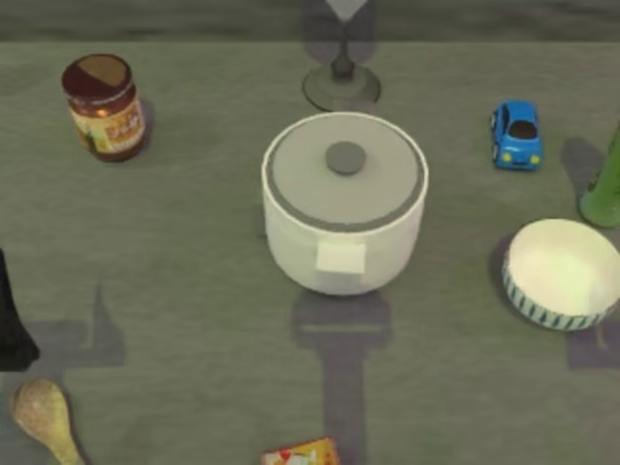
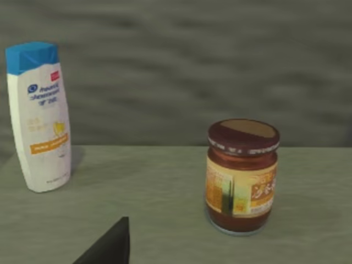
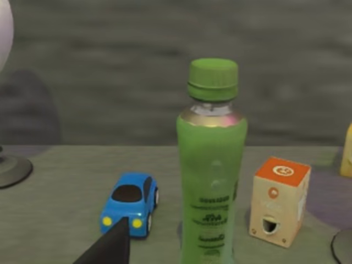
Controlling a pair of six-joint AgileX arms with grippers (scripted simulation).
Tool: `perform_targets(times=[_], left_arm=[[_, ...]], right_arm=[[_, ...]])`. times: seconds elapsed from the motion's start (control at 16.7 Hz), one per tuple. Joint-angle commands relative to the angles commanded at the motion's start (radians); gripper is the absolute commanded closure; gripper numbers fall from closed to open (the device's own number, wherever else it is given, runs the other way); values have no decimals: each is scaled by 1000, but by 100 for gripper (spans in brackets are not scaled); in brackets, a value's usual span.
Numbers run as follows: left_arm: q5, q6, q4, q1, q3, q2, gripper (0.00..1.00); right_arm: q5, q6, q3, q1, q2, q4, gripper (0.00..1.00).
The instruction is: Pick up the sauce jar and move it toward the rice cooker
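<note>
sauce jar (image 1: 105, 108) upright, well left of rice cooker (image 1: 343, 201), nothing gripping it; claw state, either arm: can't tell.

I see a grey-green table (image 1: 194, 291) with the rice cooker (image 1: 344, 203) standing at its middle. Far left of the cooker, toward the back, the sauce jar (image 1: 105, 107) stands upright. Behind the cooker sits a round lamp base (image 1: 341, 87). Right of the cooker are a blue toy car (image 1: 516, 135), a green bottle (image 1: 605, 189) and a striped white bowl (image 1: 562, 273). Near the front, left of the cooker, lies a wooden spoon (image 1: 44, 415); an orange packet (image 1: 302, 453) lies straight in front.
</note>
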Motion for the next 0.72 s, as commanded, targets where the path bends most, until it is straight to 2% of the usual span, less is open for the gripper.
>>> perform_targets(times=[0.36, 0.72], left_arm=[[10, 20, -47, 0, 74, 77, 0], [58, 110, -246, -12, 409, 412, 0]], right_arm=[[0, 0, 0, 0, 0, 0, 0], [0, 0, 0, 0, 0, 0, 0]])
